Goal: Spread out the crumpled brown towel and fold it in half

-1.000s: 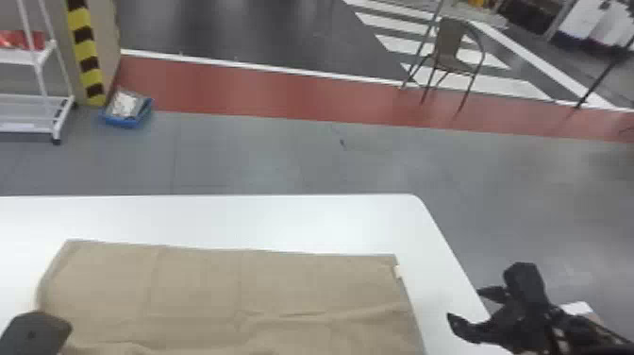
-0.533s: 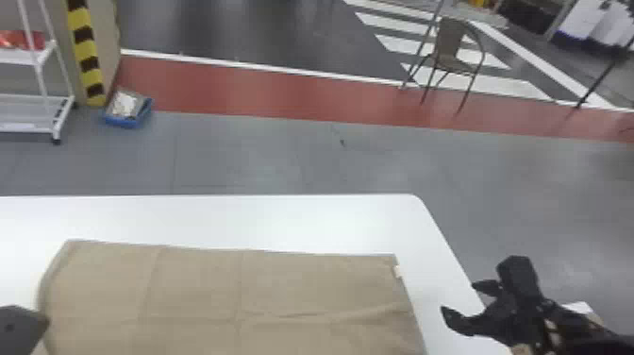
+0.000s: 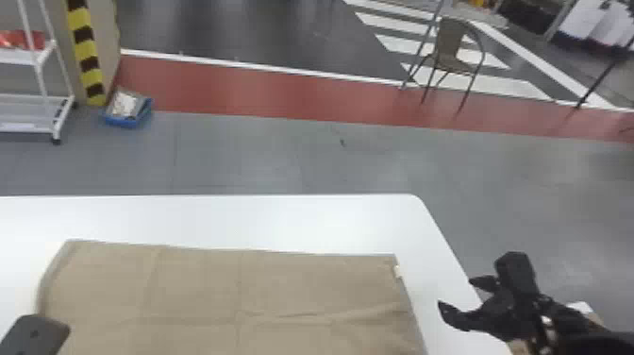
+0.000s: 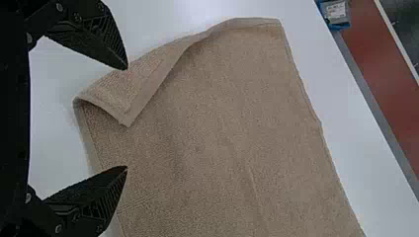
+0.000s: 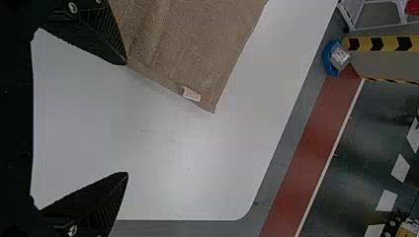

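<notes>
Shows in the head view the left gripper, partly cut off by the frame, beside the left edge of the brown towel, laid out on the white table. Presents the right gripper at the table's right side, fingers parted, with the towel to its left, apart from the fingertips. Catches a pale tag on the towel edge facing that gripper, and creases running toward it. Takes in, on the floor well beyond the left gripper, a blue bin, and beyond the right gripper, a chair.

Reveals in the left wrist view the left gripper with fingertips spread wide, before a turned-over corner of the towel, in line with the gap, and the flatter cloth stretching farther out.

Frames in the right wrist view the right gripper with fingers well apart, bare tabletop between, one fingertip near the towel's hem and the tagged corner lying farther out on the table.
</notes>
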Available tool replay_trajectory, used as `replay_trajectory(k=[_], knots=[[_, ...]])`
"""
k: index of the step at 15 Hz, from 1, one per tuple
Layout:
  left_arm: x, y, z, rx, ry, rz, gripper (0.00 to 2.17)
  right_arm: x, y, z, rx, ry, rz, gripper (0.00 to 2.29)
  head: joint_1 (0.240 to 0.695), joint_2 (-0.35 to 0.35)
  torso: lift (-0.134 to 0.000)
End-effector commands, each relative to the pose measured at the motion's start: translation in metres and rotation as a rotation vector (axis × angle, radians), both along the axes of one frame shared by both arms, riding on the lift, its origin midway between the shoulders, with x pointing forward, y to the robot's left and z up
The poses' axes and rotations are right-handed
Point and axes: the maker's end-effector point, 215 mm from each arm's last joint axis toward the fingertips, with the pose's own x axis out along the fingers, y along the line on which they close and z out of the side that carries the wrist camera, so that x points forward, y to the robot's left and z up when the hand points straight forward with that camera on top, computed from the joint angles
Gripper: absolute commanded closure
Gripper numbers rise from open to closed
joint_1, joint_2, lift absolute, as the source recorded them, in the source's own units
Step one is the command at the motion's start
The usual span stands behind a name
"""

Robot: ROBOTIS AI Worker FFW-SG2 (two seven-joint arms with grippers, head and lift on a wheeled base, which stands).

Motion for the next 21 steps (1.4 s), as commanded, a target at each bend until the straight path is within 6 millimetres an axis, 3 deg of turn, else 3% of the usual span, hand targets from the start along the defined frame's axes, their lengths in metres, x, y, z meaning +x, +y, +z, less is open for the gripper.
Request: replay_trajectory(k=[1,3,7,10,21], knots=[[-0.002,0.011,-0.010,0.021,0.019,0.014,0.21,-0.001,-0.003,0.001,-0.002,-0.003,-0.005,0.09,0.695,-0.350,0.000],[0.000,0.017,-0.018,0.039,0.030,0.016,0.34,-0.001,-0.001,0.000,0.001,-0.002,0.000,0.09,0.695,-0.350,0.000],[0.003,0.010,-0.029,0.066,0.011,-0.027,0.36,0.000,0.001,-0.002,0.002,0.000,0.000,0.09,0.695,-0.350,0.000],[0.009,0.013,-0.029,0.094,-0.005,-0.030,0.62,-0.001,0.001,-0.004,0.006,0.006,-0.003,0.09,0.695,-0.350,0.000],[0.005,0.023,-0.033,0.130,0.009,-0.033,0.64,-0.002,-0.001,-0.004,0.008,0.008,-0.010,0.09,0.695,-0.350,0.000]])
